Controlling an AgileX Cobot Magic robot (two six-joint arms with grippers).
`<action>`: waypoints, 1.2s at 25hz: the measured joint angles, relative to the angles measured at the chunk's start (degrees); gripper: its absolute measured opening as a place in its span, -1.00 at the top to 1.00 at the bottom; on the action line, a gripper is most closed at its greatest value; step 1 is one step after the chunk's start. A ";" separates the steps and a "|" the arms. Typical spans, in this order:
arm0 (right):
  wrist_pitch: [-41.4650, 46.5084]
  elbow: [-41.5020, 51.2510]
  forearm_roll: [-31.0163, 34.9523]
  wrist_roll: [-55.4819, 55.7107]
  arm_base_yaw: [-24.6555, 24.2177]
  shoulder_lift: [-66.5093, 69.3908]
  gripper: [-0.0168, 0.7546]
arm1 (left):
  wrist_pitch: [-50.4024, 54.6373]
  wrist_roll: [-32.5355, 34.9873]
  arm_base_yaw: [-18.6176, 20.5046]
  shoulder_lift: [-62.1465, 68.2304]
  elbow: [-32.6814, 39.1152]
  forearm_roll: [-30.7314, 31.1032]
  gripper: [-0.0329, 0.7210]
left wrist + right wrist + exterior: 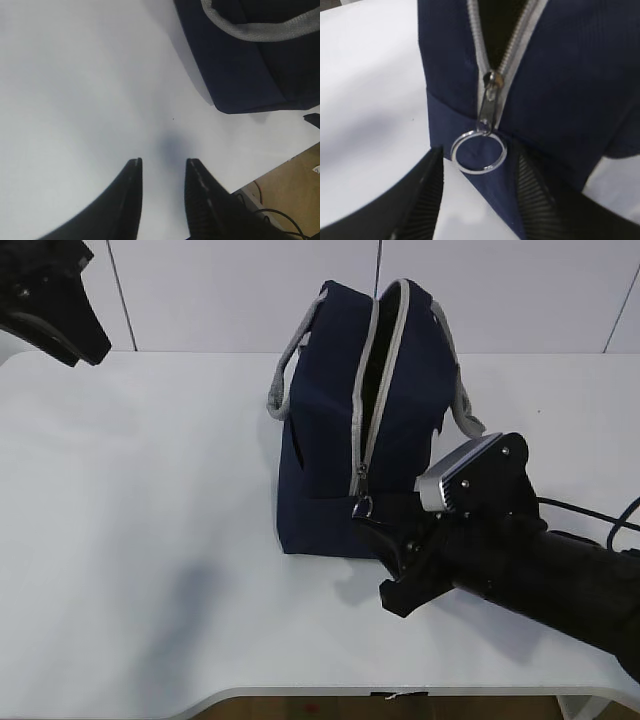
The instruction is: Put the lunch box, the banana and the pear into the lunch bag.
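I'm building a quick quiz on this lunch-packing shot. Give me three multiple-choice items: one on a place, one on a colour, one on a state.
1. Where does the ring pull hang?
A. low on the lunch bag's end
B. at the bag's top
C. on the table

2. What colour is the zipper tape?
A. red
B. grey
C. black

3. How is the zipper?
A. fully closed
B. open along the top
C. torn off

Answers:
1 A, it dangles near the bag's bottom, between the right claw's fingers.
2 B, pale grey on navy.
3 B, a dark gap shows between the tapes.
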 joint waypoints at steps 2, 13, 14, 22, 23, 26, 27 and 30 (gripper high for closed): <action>0.00 -0.39 0.13 0.00 0.00 0.00 -0.03 | 0.00 0.00 0.00 0.00 0.00 0.00 0.31; -0.38 -1.09 -1.55 1.62 0.10 1.86 -0.03 | 0.00 0.00 0.00 0.00 0.00 0.00 0.31; -0.50 -1.09 -1.70 1.73 0.10 1.86 -0.03 | 0.00 0.00 0.00 0.00 0.00 0.00 0.31; -0.74 -2.22 -5.06 3.38 0.10 1.89 -0.03 | 0.00 0.00 0.00 0.00 0.00 0.00 0.31; -0.74 -2.46 -5.30 3.38 0.10 1.89 -0.03 | 0.00 0.00 0.00 0.00 0.00 0.00 0.31; 0.56 -3.10 -5.37 3.50 0.10 1.89 -0.02 | 0.00 0.00 0.00 0.00 0.00 -0.03 0.31; 1.38 -3.10 -5.37 3.50 0.10 1.98 -0.02 | 0.00 0.00 0.00 0.00 0.00 -0.12 0.31; 2.46 -3.10 -5.19 3.50 0.10 1.98 -0.02 | 0.00 0.00 0.00 0.00 0.00 -0.12 0.31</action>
